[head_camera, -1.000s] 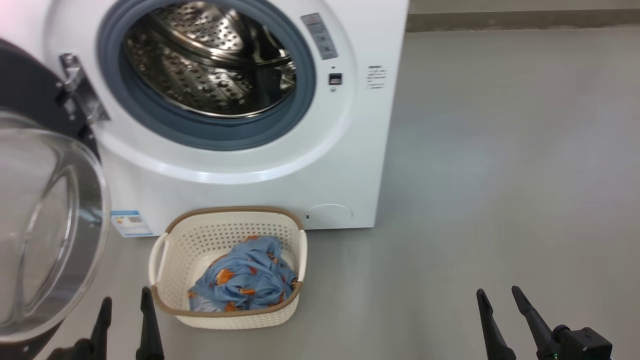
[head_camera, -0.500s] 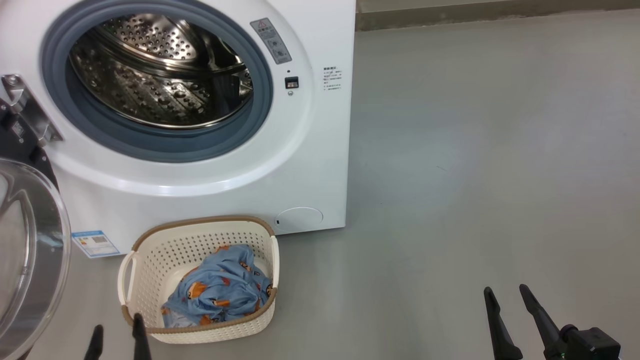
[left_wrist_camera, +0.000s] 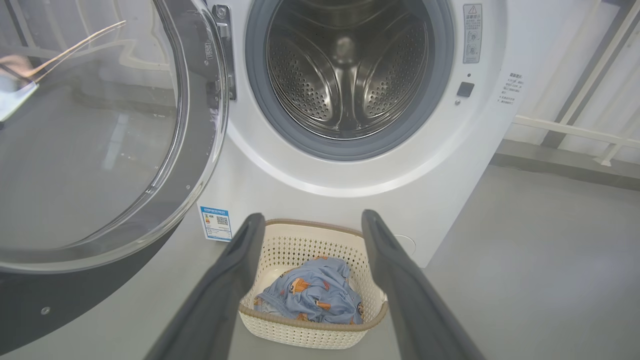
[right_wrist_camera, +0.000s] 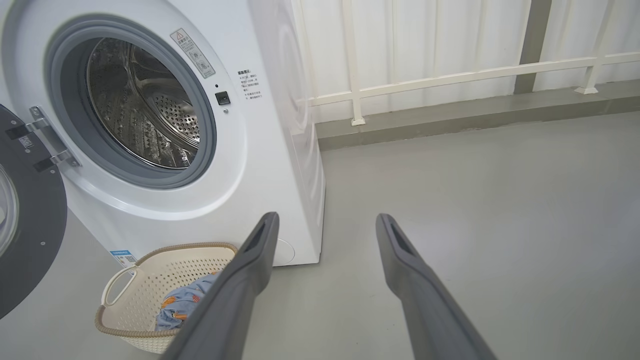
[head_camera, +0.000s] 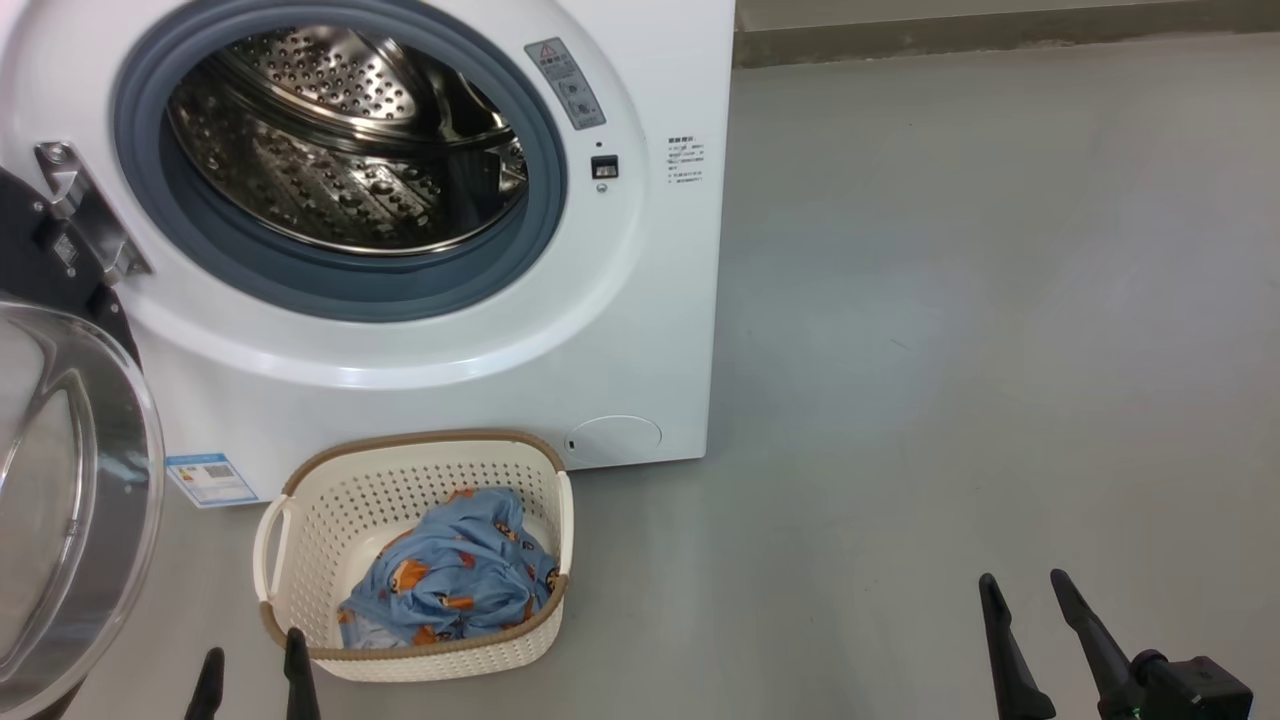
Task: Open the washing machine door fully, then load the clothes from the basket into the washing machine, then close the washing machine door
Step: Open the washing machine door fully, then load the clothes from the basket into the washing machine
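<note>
On the floor, right up against the washing machine (head_camera: 640, 330): basket (head_camera: 420, 440), parked tight to the white front panel just below the open mouth, so only a short lift from one to the other.
clothes (head_camera: 450, 585): bundled in the near half of the basket, blue with orange print, none loaded yet.
door (head_camera: 70, 480): swung out wide to the left on its hinge, glass bowl bulging into the room, well clear of the opening. Looks fully open, so step one probably done.
drum (head_camera: 340, 150): bare steel as far as visible.
left gripper (head_camera: 253, 648): fingers spread wide, nothing between them, hovering just short of the basket's near rim. Lined up straight at the bundle in the left wrist view, so pretty clearly the one set up for the grab.
right gripper (head_camera: 1023, 580): also spread and empty, way off over bare floor (head_camera: 950, 350), well apart from everything, likely just kept out of the way.
next up, best guess: left fingers down into the bundle, pinch a thick fold. Loose cloth, so could snag the rim or trail an end.
</note>
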Robot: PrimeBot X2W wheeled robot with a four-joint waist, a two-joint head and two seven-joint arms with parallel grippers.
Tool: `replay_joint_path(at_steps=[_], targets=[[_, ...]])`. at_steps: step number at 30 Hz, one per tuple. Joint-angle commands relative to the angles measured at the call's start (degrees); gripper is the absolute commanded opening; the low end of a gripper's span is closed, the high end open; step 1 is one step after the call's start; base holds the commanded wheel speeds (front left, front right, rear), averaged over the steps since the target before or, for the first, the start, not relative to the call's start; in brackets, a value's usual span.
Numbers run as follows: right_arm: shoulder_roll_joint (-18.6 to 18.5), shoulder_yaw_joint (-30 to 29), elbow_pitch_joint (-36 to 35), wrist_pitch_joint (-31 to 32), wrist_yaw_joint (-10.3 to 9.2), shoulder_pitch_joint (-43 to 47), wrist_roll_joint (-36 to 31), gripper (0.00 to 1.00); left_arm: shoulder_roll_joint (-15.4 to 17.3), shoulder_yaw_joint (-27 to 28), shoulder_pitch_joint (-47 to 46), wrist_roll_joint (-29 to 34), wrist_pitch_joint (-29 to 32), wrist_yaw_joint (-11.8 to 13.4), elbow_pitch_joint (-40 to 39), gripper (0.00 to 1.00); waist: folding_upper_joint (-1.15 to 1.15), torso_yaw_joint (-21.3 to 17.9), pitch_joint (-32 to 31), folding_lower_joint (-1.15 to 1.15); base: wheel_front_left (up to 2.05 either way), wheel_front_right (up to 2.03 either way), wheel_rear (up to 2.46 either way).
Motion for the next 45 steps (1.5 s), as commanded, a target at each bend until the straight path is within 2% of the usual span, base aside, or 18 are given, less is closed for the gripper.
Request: replay_joint_path(at_steps=[1, 22, 31, 34, 45], targets=[[-0.7, 0.8, -1.4, -0.7, 0.09, -0.5, -0.9, 1.0, 0.7, 1.4, -0.8, 0.8, -0.3, 0.2, -1.8, 1.0, 0.0, 0.3, -0.1, 0.0, 0.0, 0.0, 0.0], [-0.7, -0.4, -0.8, -0.7, 0.09, -0.7, -0.9, 1.0, 0.7, 0.4, 0.2, 1.5, -0.3, -0.5, -1.5, 1.0, 0.0, 2.7, -0.4, 0.0, 0.08, -0.08, 0.0], [-0.7, -0.1, -0.7, -0.7, 0.09, -0.5, -0.7, 1.0, 0.7, 1.0, 0.3, 1.4, -0.3, -0.5, -1.1, 1.0, 0.0, 2.8, -0.7, 0.0, 1.28, -1.28, 0.0], [-0.7, -0.1, -0.8, -0.7, 0.09, -0.4, -0.7, 1.0, 0.7, 1.6, 0.3, 1.3, -0.3, 0.5, -1.1, 1.0, 0.0, 2.9, -0.7, 0.0, 1.96, -1.96, 0.0], [-0.7, 0.0, -0.8, -0.7, 0.09, -0.3, -0.4, 1.0, 0.7, 0.9, 0.2, 1.4, -0.3, 1.3, -0.5, 1.0, 0.0, 3.2, -0.3, 0.0, 1.07, -1.07, 0.0]])
